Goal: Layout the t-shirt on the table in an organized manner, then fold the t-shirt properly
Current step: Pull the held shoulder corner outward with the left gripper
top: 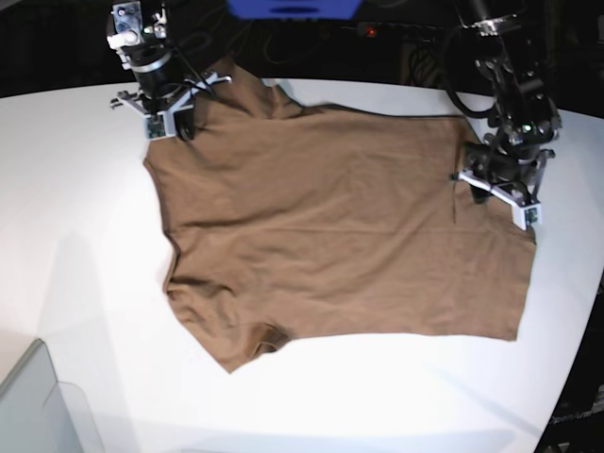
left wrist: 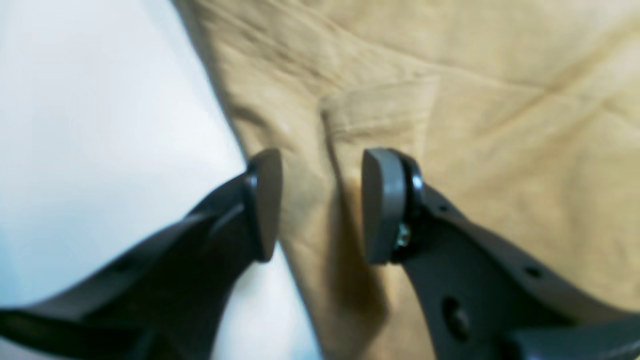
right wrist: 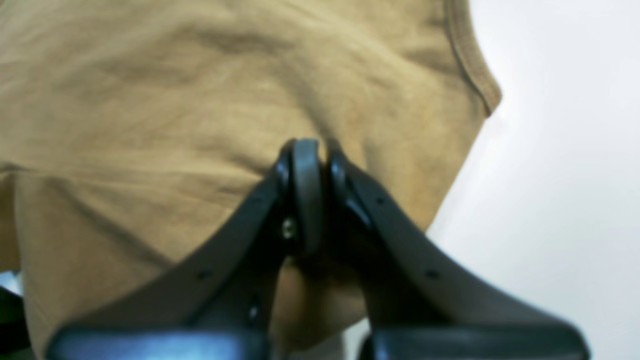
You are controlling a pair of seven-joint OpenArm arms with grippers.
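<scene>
T-shirt (top: 330,226) corner hidden btwn right gripper (right wrist: 320,165).

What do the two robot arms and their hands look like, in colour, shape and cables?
Both arms are dark, nearly black, with black cables running along them in the base view. The left hand has two curved dark fingers with screw holes, each ending in a flat grey pad. The right hand has the same dark curved fingers, also with screw holes.
</scene>
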